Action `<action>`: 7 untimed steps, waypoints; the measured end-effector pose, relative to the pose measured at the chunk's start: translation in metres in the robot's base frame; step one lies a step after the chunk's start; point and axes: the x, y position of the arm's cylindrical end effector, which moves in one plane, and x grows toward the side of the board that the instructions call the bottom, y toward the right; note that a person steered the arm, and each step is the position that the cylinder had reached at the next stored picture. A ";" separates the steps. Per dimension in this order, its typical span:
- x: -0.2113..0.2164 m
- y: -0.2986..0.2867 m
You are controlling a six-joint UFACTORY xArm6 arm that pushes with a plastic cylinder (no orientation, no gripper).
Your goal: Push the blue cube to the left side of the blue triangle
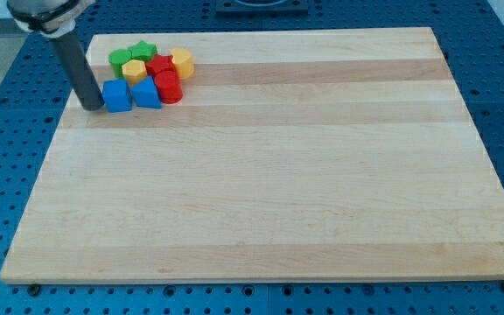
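While my tip [92,107] presses the blue cube [116,95] from the view's left (no gripper, nothing grasped), cube sits touching blue triangle [146,92], w/ red cylinder [168,87] crowding behind, partly hidden.

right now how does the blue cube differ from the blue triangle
The blue cube is boxy; the blue triangle narrows toward its top. The blue cube sits at the view's left, right beside my tip; the blue triangle lies between it and the red cylinder. Both share the same blue.
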 end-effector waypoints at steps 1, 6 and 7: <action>0.035 -0.005; 0.068 0.010; 0.039 0.012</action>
